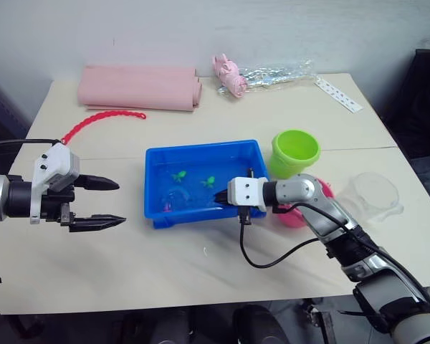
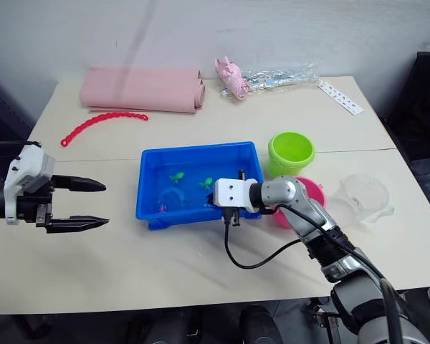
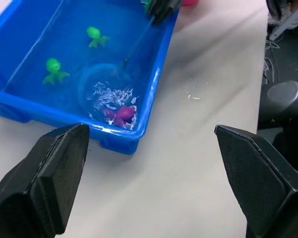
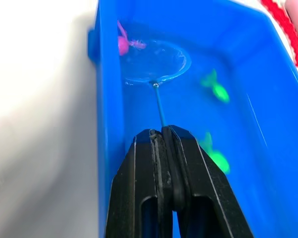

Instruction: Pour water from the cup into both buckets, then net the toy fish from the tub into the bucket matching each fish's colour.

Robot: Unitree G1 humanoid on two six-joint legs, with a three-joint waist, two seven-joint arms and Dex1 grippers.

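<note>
The blue tub [image 1: 201,150] holds water, three green toy fish [image 1: 178,175] [image 1: 209,181] and a pink fish [image 4: 123,43]. My right gripper [image 4: 161,133] is shut on the thin handle of the net [image 4: 156,62] at the tub's right end. The net's hoop lies in the water with the pink fish [image 3: 120,115] at its rim. To the tub's right are the lime green bucket [image 1: 295,152] and the pink bucket [image 1: 322,188], the latter partly hidden by my right arm. The clear cup [image 1: 376,195] stands further right. My left gripper [image 1: 120,203] hangs open left of the tub.
A folded pink cloth [image 1: 138,87] and a red bead chain [image 1: 100,122] lie at the back left. A pink toy with a clear wrapper [image 1: 272,74] and a white strip [image 1: 338,94] sit at the back right. A black cable [image 1: 272,258] loops below my right wrist.
</note>
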